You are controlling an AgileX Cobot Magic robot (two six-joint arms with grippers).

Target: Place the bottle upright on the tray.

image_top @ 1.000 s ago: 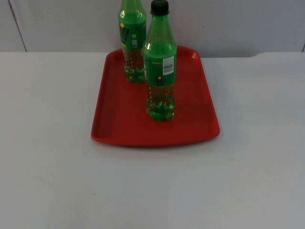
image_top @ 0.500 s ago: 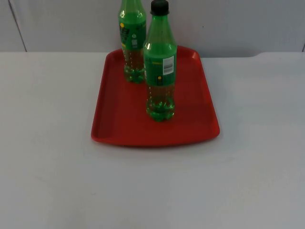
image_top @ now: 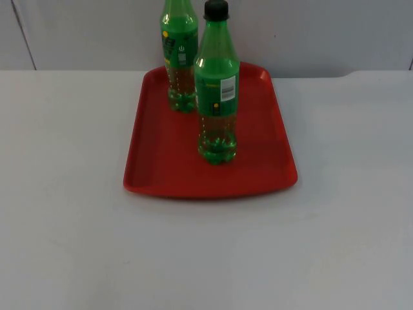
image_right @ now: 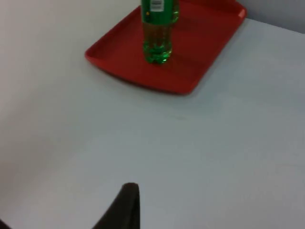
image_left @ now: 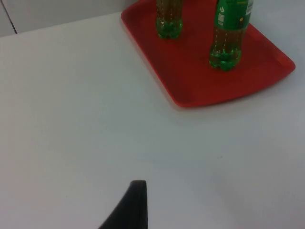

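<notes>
A red tray point(image_top: 161, 148) lies at the back middle of the white table. Two green bottles stand upright on it. The nearer bottle point(image_top: 217, 90) has a black cap and a green label with a white barcode patch and stands at the tray's centre. The farther bottle point(image_top: 179, 51) is at the tray's back left. The left wrist view shows both the nearer bottle point(image_left: 228, 33) and the farther bottle point(image_left: 168, 19) on the tray point(image_left: 190, 71). My left gripper point(image_left: 136, 205) waits above bare table, well short of the tray. My right gripper point(image_right: 125, 205) is moving and turning above bare table, facing the nearer bottle point(image_right: 157, 33) on the tray point(image_right: 200, 52).
The grey partition wall point(image_top: 310, 32) rises just behind the tray. White table top point(image_top: 206, 258) stretches in front of the tray and to both sides of it.
</notes>
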